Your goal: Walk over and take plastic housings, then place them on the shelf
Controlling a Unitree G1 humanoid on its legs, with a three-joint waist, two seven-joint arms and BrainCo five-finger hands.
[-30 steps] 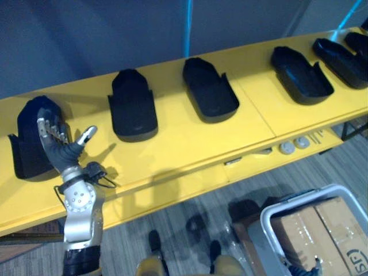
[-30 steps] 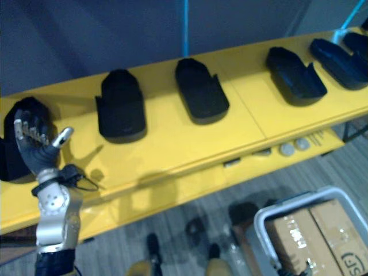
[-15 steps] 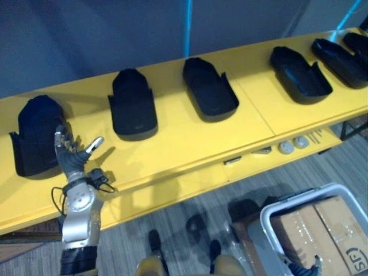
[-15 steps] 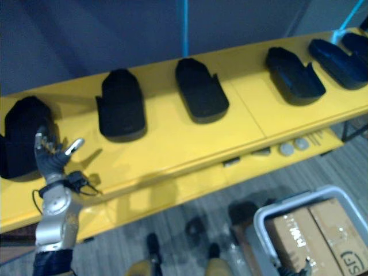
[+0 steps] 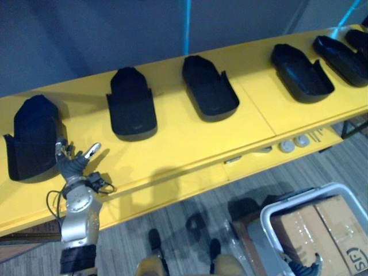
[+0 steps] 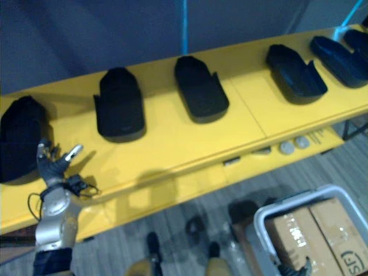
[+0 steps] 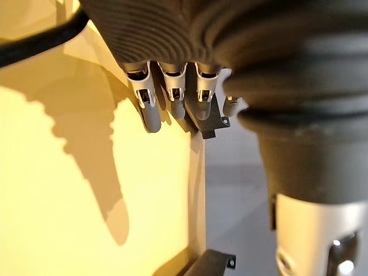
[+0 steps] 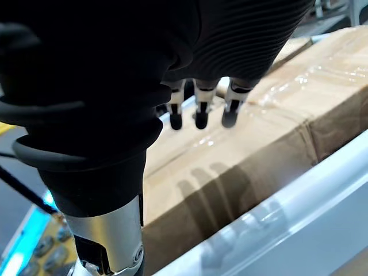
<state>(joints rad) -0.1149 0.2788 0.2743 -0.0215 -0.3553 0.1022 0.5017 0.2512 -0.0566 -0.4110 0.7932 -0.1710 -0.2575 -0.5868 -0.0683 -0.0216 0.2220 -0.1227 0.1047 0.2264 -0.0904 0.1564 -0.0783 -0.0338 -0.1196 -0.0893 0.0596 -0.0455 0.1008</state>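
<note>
Several black plastic housings lie in a row on the long yellow shelf [image 5: 190, 138]. The leftmost housing [image 5: 31, 138] is followed to the right by a second [image 5: 132, 106], a third [image 5: 208, 89] and a fourth [image 5: 302, 66], with more at the far right end. My left hand [image 5: 72, 164] is open with its fingers [image 7: 172, 98] spread, low over the shelf's front part, just right of the leftmost housing and against it. My right hand [image 8: 198, 115] hangs open over a cardboard box [image 8: 276, 132], holding nothing.
A pale bin [image 5: 270, 210] with the cardboard box [image 5: 322, 230] inside stands on the floor at the lower right. Two small round parts [image 5: 293, 144] lie on the shelf's lower front ledge. A dark blue wall runs behind the shelf.
My left hand has dropped and drawn back from over the leftmost housing toward the shelf's front edge, staying open. The leftmost housing has shifted a little to the left; the others have not moved.
</note>
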